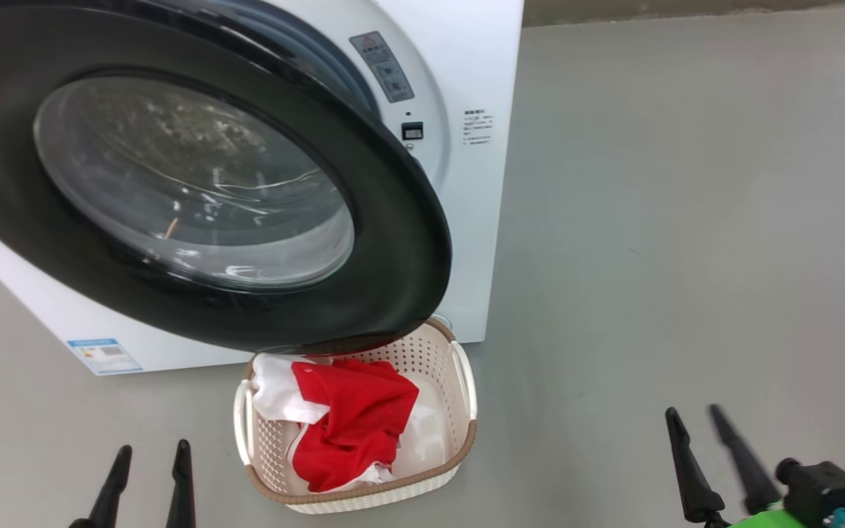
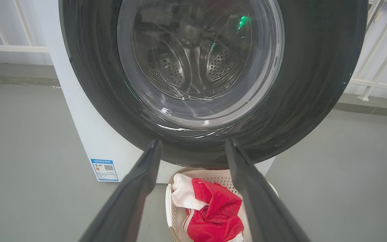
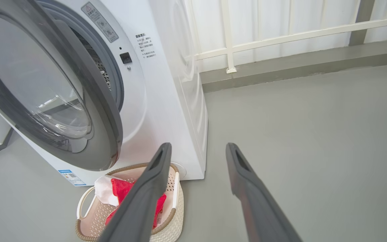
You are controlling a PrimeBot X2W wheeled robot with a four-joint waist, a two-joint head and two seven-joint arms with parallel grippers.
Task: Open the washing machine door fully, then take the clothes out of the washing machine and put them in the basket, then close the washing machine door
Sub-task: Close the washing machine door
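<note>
Washing machine door (image 1: 400, 242) cropped at left, basket (image 1: 364, 502) partly behind it, label (image 1: 477, 127) print illegible

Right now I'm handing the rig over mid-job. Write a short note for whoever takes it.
Left gripper: open, empty, low and left of the basket.
Right gripper: open, empty, over bare floor to the right.
Clothes: the red garment and white garment lie in the basket, on the floor before the washing machine.
Washing machine door: ajar, its lower rim over the basket's far end.
Done: clothes unloaded.
Left: close the door.
</note>
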